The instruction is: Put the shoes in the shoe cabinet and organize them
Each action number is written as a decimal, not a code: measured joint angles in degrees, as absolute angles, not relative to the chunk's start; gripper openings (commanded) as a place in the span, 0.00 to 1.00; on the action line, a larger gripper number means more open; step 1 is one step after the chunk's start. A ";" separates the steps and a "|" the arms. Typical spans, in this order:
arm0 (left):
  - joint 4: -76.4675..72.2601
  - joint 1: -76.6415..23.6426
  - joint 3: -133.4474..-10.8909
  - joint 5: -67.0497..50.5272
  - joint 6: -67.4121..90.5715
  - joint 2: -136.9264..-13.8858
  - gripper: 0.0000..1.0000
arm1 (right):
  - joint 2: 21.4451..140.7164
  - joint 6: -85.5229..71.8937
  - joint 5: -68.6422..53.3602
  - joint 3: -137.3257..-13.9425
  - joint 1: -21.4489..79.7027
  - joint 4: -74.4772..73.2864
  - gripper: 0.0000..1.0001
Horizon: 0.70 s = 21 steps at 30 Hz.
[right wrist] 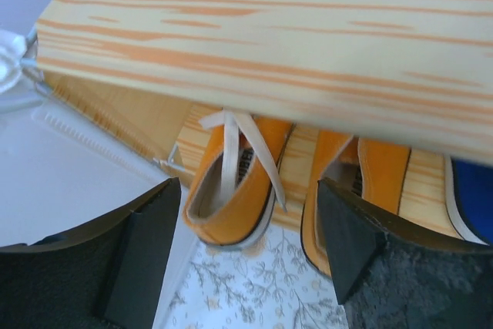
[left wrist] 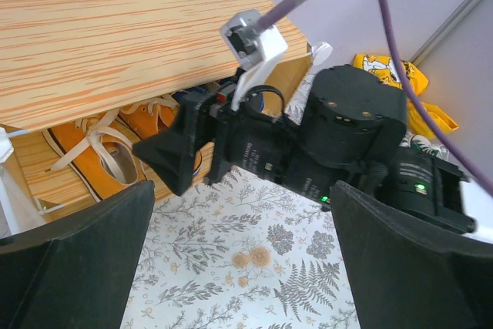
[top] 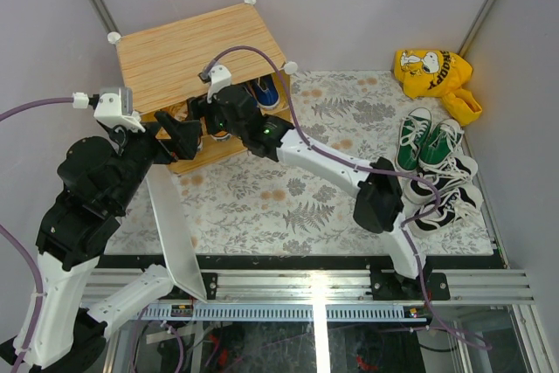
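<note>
Fronts of orange shoes [right wrist: 245, 194] out of sight under shoe cabinet [right wrist: 269, 44]

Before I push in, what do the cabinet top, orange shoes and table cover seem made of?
Cabinet top: matte light wood grain, likely laminate; streaks look printed. Orange shoes: probably canvas, matte, with flat white laces. Table cover: thin printed sheet, fern pattern; fabric or vinyl unclear.

Two orange shoes [right wrist: 231, 190], two green shoes [top: 419, 140] (perhaps two blue shoes [top: 267, 93]).
</note>
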<state>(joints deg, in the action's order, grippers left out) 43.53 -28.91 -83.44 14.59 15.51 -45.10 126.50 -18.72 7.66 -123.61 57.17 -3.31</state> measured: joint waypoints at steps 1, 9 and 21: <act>43.53 -28.91 -83.44 14.63 15.51 -45.10 0.95 | 124.90 -18.63 7.57 -121.56 57.14 -3.22 0.77; 43.66 -28.91 -83.40 15.99 15.49 -45.10 0.95 | 113.21 -16.12 7.86 -106.65 57.14 -2.57 0.69; 43.83 -28.91 -82.19 17.80 15.42 -45.58 0.95 | 116.27 -11.88 11.49 -103.70 57.14 -1.13 0.67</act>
